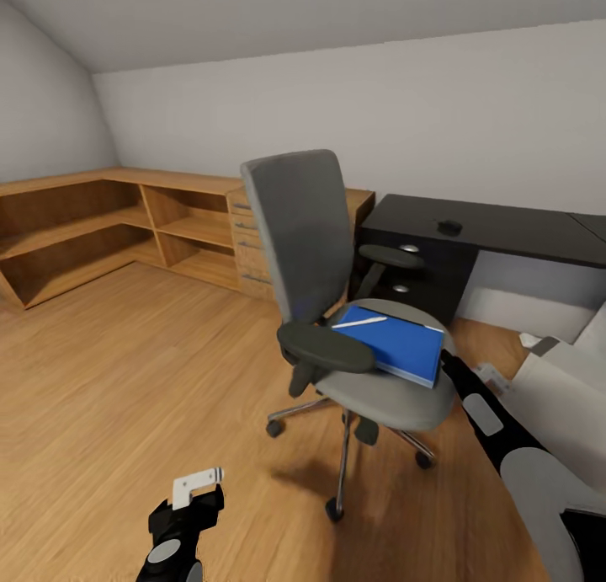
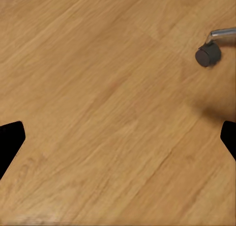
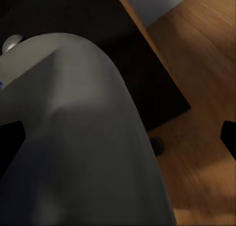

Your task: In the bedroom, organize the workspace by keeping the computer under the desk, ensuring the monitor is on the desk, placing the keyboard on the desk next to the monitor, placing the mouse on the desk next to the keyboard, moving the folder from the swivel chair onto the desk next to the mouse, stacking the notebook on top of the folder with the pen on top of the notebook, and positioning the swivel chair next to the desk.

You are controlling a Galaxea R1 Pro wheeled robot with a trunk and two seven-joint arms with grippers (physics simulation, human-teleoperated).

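The left gripper (image 1: 198,489) hangs low over bare floor, jaws wide apart. On the swivel chair (image 1: 337,312) seat lies the blue folder (image 1: 396,344), pen (image 1: 360,322) atop: thin, stiff, probably light; grasp an overhanging edge. The right gripper (image 1: 446,361) reaches beside it, jaws apparently apart.

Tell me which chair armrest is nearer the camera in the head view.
The armrest left of the blue folder, large and low in view; the other armrest sits farther back, by the desk.

The desk (image 1: 505,228) runs off the head view's right edge, and the swivel chair (image 1: 337,312) only partly hides its drawers
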